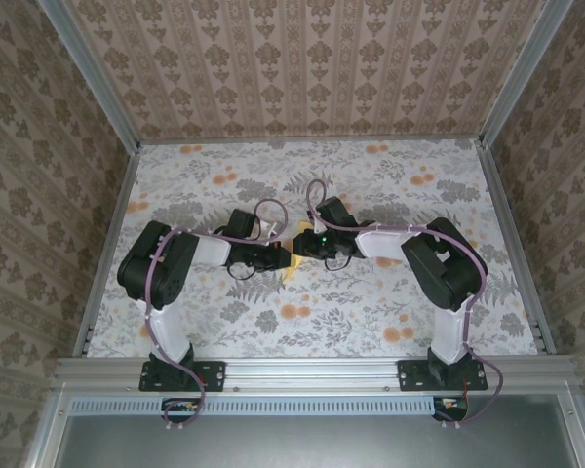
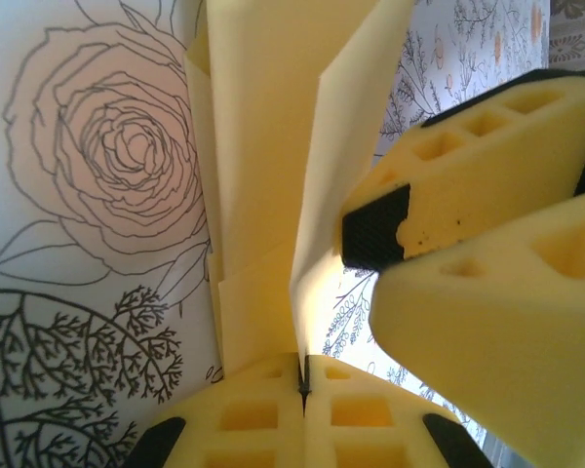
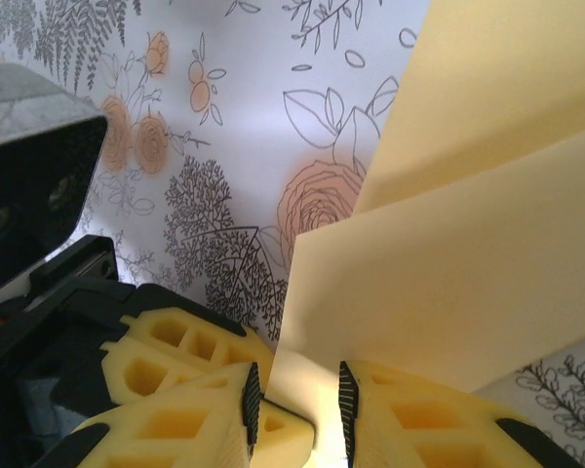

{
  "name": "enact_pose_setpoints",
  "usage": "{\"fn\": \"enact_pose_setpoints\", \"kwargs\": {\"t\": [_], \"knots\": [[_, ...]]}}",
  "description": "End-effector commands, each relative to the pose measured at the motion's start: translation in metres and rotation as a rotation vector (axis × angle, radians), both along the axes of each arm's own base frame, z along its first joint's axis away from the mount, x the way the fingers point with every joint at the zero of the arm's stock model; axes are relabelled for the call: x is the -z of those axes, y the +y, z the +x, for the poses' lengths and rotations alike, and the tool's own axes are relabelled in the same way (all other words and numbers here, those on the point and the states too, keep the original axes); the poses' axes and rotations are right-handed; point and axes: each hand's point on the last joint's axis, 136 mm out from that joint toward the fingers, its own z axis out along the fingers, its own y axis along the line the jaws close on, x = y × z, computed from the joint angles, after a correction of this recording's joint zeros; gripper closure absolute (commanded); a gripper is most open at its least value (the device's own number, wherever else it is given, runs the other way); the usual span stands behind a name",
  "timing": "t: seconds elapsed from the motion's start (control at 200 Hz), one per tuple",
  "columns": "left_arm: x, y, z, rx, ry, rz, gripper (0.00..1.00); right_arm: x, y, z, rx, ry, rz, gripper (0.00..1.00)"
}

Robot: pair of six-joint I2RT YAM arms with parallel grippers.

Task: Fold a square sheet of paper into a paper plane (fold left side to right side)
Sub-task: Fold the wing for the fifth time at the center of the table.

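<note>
Judging from the widest view downward, the flower-printed table [image 1: 419, 302] had the left arm [image 1: 161, 268] and the right arm [image 1: 448, 268] bent inward so that their wrists met near its middle. The yellow sheet of paper [image 1: 291, 265] sat between them there, partly raised off the surface rather than lying flat. The work looked to be somewhere in its middle. The left wrist view showed several layers and at least one long crease, with one flap standing upright, so some folds had been made. Nothing like a narrow pointed dart with a centre crease could be seen, though, and the side-to-side fold seemed to be in hand rather than pressed down. The left pincer [image 2: 302, 382] was closed tight, its foam fingers together with the lower edge of the sheet nipped in the seam between them. The right pincer [image 3: 294, 402] had its ribbed pads a little apart with a layer of paper in the gap; whether they pressed on it could not be told. Much was hard to read. From above, the wrists covered most of the sheet and left a small yellow sliver. Both wrist views cut the sheet off at the frame edges, so its outline, its count of folds and its point, if any, were unknown.
</note>
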Motion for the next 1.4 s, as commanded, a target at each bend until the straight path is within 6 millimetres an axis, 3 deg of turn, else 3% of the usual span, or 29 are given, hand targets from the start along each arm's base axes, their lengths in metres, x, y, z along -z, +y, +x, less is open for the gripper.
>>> {"fn": "enact_pose_setpoints", "kwargs": {"t": [0.0,0.51,0.76,0.91,1.255,1.395], "knots": [[0.036,0.015,-0.005,-0.039,0.066,0.116,1.0,0.009,-0.003,0.003,-0.003,0.0,-0.065,0.69],[0.04,0.016,-0.007,-0.039,0.088,0.121,1.0,0.033,-0.021,0.005,0.032,0.047,-0.183,0.69],[0.033,0.016,-0.007,-0.041,0.077,0.109,1.0,0.052,-0.03,-0.004,0.059,0.118,-0.209,0.69],[0.021,0.017,-0.007,-0.047,0.059,0.096,0.99,0.061,-0.036,-0.011,0.073,0.157,-0.23,0.69],[-0.023,0.039,-0.01,-0.101,-0.009,0.086,0.76,0.068,-0.044,-0.015,0.086,0.195,-0.247,0.7],[-0.042,0.037,-0.018,-0.095,-0.018,0.039,0.83,0.068,-0.043,-0.014,0.082,0.194,-0.245,0.7]]}}
